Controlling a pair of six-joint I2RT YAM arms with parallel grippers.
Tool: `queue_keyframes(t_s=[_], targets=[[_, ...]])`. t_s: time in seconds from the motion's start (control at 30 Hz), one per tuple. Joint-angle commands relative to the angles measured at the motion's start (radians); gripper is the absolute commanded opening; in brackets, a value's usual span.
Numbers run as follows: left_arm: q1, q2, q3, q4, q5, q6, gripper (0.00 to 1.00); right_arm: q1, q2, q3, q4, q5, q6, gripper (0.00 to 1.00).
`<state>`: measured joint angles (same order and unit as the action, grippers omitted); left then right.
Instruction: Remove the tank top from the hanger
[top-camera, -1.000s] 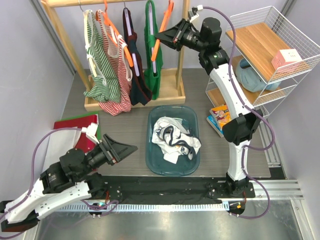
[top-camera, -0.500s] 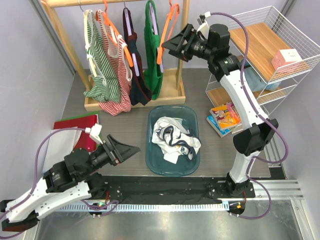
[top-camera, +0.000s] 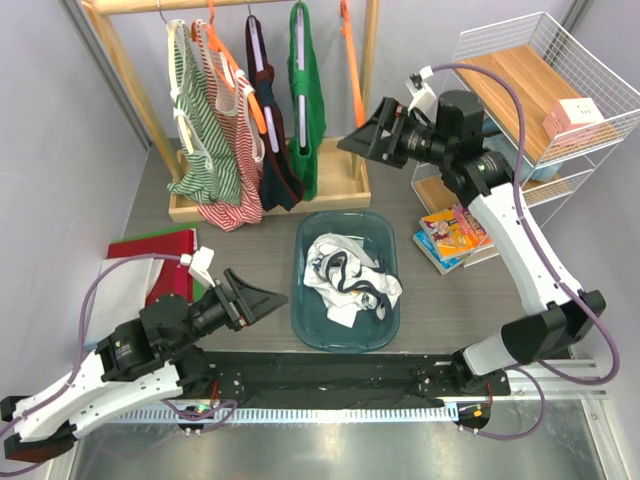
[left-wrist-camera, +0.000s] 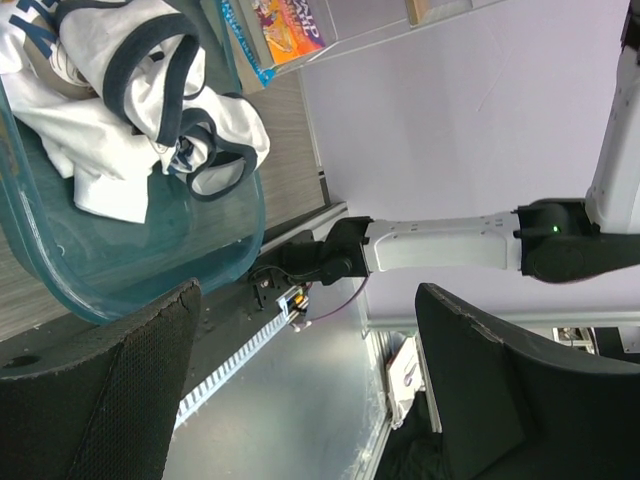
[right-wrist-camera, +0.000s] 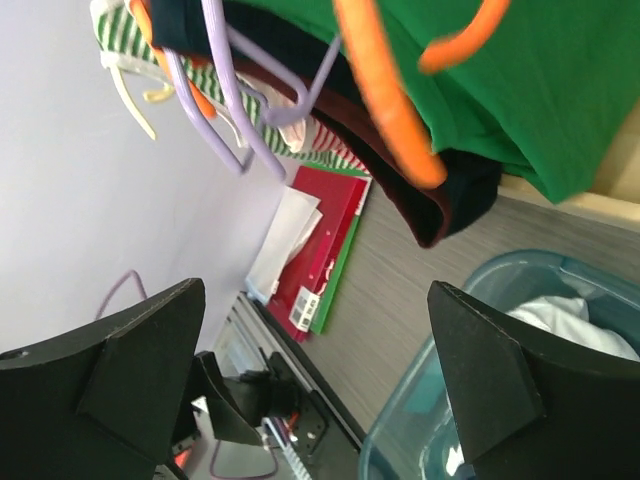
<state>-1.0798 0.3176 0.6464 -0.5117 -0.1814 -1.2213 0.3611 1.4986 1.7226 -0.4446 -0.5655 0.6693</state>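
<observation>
- Tank top (top-camera: 350, 275): white knit with navy-bound edges, crumpled in a soft heap inside a rounded-rectangular, translucent teal plastic bin (top-camera: 305, 330) at tabletop centre.
- Hanger (top-camera: 351, 70): thin orange plastic, bare, hanging on the wooden rack (top-camera: 135, 90) at 12 o'clock.
- Left fingers (left-wrist-camera: 110, 400): matte black wedges, spread, empty, 8 o'clock.
- Right fingers (right-wrist-camera: 130, 360): spread, empty, 1 o'clock, near the hanger.
</observation>
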Motion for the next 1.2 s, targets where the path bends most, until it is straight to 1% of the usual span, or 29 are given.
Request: queue_keyframes(t_s=[0.0, 0.1, 0.13, 0.17, 0.2, 0.23, 0.27, 0.3, 0.33, 0.4, 0.43, 0.5, 0.53, 0.63, 0.67, 0.7, 0.77, 0.8, 0.87, 1.0, 1.07, 1.17], targets=[[0.000, 0.026, -0.011, 0.064, 0.020, 0.011, 0.88, 0.033, -0.144, -0.141, -0.008, 0.094, -0.115, 0.99], [0.000, 0.031, -0.020, 0.075, 0.019, 0.014, 0.88, 0.087, -0.225, -0.271, -0.037, 0.206, -0.160, 0.99], [0.000, 0.029, -0.025, 0.084, 0.017, 0.014, 0.88, 0.105, -0.288, -0.311, -0.031, 0.240, -0.166, 0.99], [0.000, 0.026, -0.039, 0.093, 0.013, 0.014, 0.88, 0.158, -0.314, -0.392, -0.025, 0.272, -0.169, 0.99], [0.000, 0.018, -0.047, 0.099, 0.013, 0.014, 0.88, 0.186, -0.351, -0.437, 0.003, 0.338, -0.171, 0.99], [0.000, 0.015, -0.056, 0.107, 0.010, 0.014, 0.88, 0.217, -0.415, -0.487, 0.024, 0.364, -0.166, 0.99], [0.000, 0.008, -0.076, 0.123, 0.007, 0.016, 0.88, 0.263, -0.452, -0.588, 0.046, 0.386, -0.159, 1.00], [0.000, -0.005, -0.088, 0.131, 0.002, 0.017, 0.89, 0.289, -0.486, -0.642, 0.097, 0.404, -0.151, 1.00], [0.000, -0.014, -0.100, 0.140, -0.003, 0.017, 0.89, 0.306, -0.559, -0.755, 0.128, 0.426, -0.120, 1.00], [0.000, -0.044, -0.146, 0.174, -0.009, 0.023, 0.90, 0.341, -0.630, -0.871, 0.232, 0.443, -0.085, 1.00], [0.000, -0.055, -0.163, 0.186, -0.010, 0.025, 0.91, 0.346, -0.670, -0.976, 0.260, 0.458, -0.051, 1.00], [0.000, -0.102, -0.217, 0.216, -0.016, 0.029, 0.91, 0.355, -0.765, -1.096, 0.296, 0.499, -0.014, 1.00], [-0.002, -0.118, -0.255, 0.225, -0.018, 0.031, 0.91, 0.355, -0.815, -1.129, 0.296, 0.513, -0.005, 1.00], [0.000, -0.204, -0.327, 0.256, -0.023, 0.045, 0.92, 0.358, -0.891, -1.234, 0.291, 0.561, 0.030, 1.00], [0.000, -0.228, -0.344, 0.263, -0.023, 0.049, 0.92, 0.358, -0.946, -1.258, 0.287, 0.561, 0.036, 1.00], [0.000, -0.251, -0.361, 0.260, -0.029, 0.051, 0.92, 0.358, -0.972, -1.297, 0.285, 0.599, 0.042, 1.00], [0.000, -0.345, -0.404, 0.262, -0.029, 0.054, 0.93, 0.357, -1.053, -1.337, 0.282, 0.613, 0.056, 1.00], [0.000, -0.366, -0.416, 0.259, -0.017, 0.063, 0.93, 0.358, -1.083, -1.369, 0.284, 0.615, 0.061, 1.00], [0.000, -0.321, -0.412, 0.269, 0.016, 0.089, 0.93, 0.358, -1.155, -1.399, 0.284, 0.627, 0.087, 1.00], [0.000, -0.322, -0.473, 0.376, 0.066, 0.102, 0.93, 0.358, -1.265, -1.492, 0.270, 0.650, 0.145, 1.00], [0.000, -0.365, -0.504, 0.404, 0.080, 0.083, 0.93, 0.358, -1.311, -1.525, 0.265, 0.642, 0.165, 1.00], [0.000, -0.336, -0.540, 0.493, 0.123, 0.074, 0.94, 0.357, -1.428, -1.593, 0.241, 0.642, 0.208, 1.00]])
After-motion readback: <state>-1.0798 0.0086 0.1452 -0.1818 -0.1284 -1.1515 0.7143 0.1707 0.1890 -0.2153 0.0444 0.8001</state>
